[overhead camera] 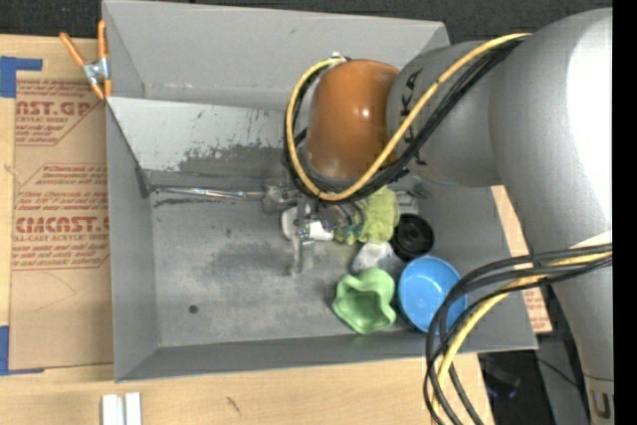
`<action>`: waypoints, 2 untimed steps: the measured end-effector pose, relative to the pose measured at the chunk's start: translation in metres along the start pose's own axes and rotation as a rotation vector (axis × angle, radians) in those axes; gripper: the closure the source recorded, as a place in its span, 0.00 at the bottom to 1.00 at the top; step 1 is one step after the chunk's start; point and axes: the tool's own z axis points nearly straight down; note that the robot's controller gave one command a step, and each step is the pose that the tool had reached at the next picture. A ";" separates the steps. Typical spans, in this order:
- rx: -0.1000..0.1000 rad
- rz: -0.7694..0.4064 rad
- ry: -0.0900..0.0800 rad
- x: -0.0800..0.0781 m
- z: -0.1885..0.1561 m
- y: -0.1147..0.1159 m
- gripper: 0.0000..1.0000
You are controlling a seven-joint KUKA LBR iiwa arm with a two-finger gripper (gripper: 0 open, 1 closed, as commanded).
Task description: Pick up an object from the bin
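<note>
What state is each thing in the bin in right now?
Gripper: low in the bin, just left of the heap; grip unclear.
Blue cup: mouth facing the camera, touching the green lump.
Green lump: crumpled, by the near wall.
Black ring: lying flat.
Yellow-green thing: partly under the arm.
White thing: wedged among the others.
</note>
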 end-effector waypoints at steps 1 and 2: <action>-0.001 0.146 0.001 0.007 0.002 -0.037 1.00; -0.001 0.146 0.001 0.007 0.002 -0.037 1.00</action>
